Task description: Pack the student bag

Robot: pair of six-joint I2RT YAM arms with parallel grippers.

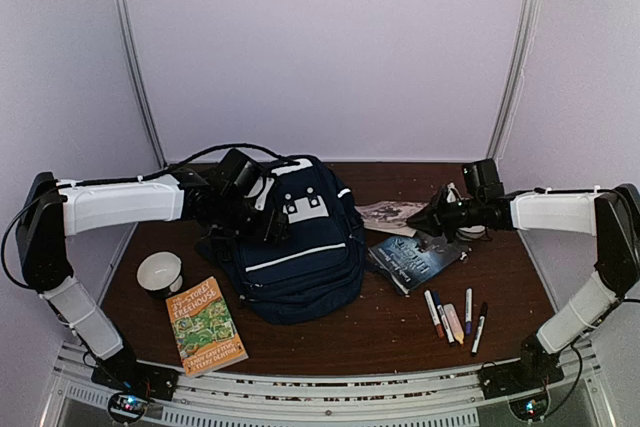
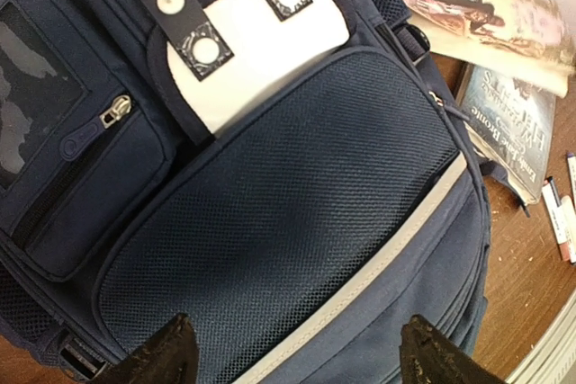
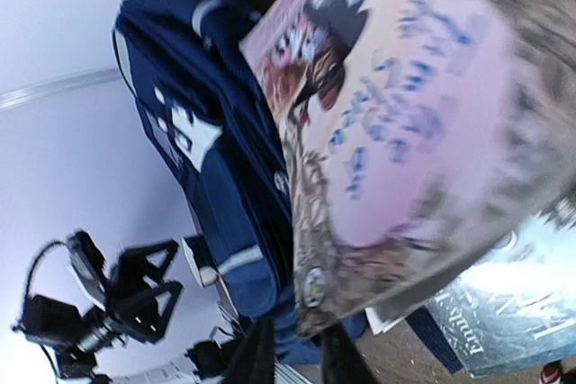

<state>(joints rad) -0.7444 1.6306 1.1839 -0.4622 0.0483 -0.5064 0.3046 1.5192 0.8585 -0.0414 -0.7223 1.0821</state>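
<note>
The navy student bag (image 1: 295,252) lies on the table's middle with its white patch up; it fills the left wrist view (image 2: 297,204) and shows in the right wrist view (image 3: 198,177). My left gripper (image 1: 262,212) is open and empty over the bag's front pocket (image 2: 301,357), its fingertips (image 2: 171,352) wide apart. My right gripper (image 1: 428,221) is shut on the corner of a pink-covered book (image 3: 405,132), which it holds tilted just right of the bag (image 1: 388,215). Its fingers (image 3: 256,352) sit close together at the book's lower corner.
A dark blue book (image 1: 415,259) lies under the pink one. Several marker pens (image 1: 455,319) lie at the front right. An orange Treehouse book (image 1: 205,325) and a white bowl (image 1: 160,272) are at the front left. Walls enclose the table.
</note>
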